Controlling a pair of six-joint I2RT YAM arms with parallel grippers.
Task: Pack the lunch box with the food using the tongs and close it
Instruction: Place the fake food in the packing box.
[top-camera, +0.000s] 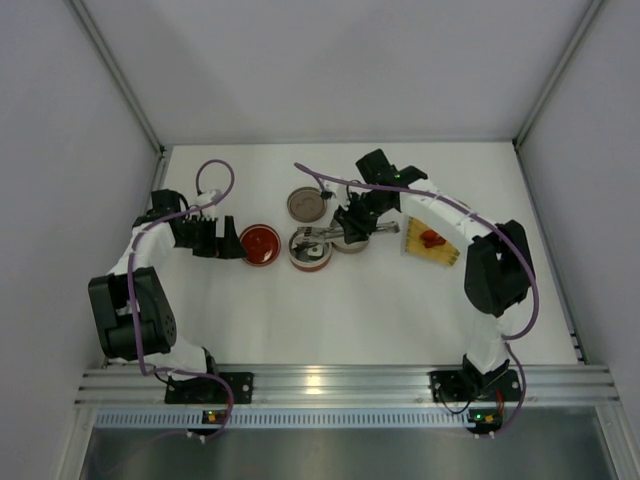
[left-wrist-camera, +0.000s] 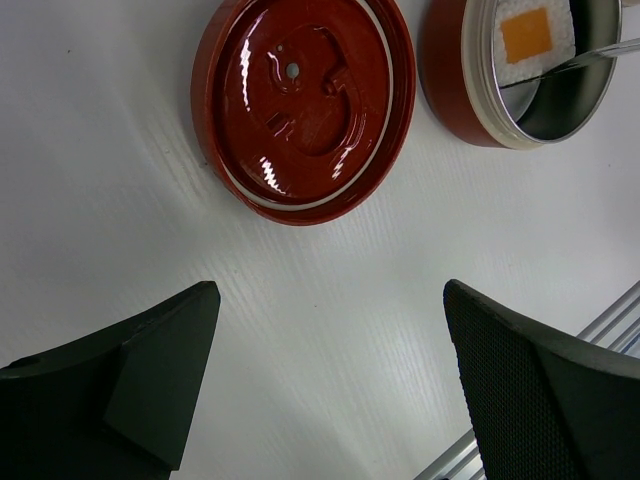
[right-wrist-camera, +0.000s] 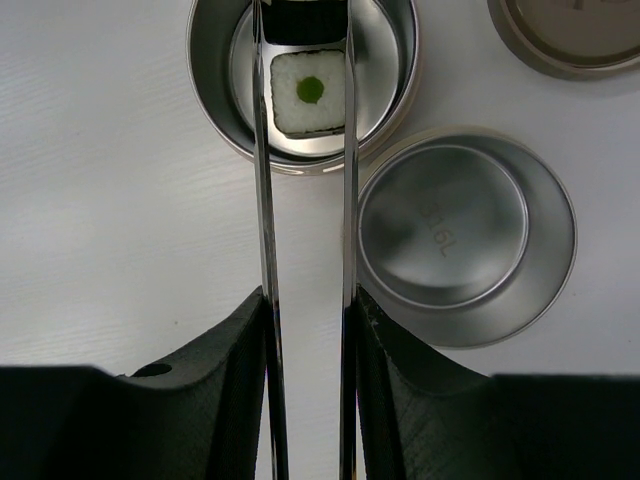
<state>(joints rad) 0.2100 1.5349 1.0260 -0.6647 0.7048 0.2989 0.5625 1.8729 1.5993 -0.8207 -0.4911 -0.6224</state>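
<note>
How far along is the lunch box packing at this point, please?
Done: an orange-centred roll lies in the lunch box. In hand: the right claw grips the tongs, tips astride a green-centred roll inside it. Left: red bits sit on the yellow mat, and the red lid lies off beside the open left claw.

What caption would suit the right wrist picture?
Right gripper holds tongs over a steel bowl containing a green-centred sushi piece.

The top external view looks steeply down from high over the near edge, taking in the whole table (top-camera: 400, 310). Both wrist views look closely downward, sharing the round lunch box bowl (left-wrist-camera: 440, 70) near their upper edges.
</note>
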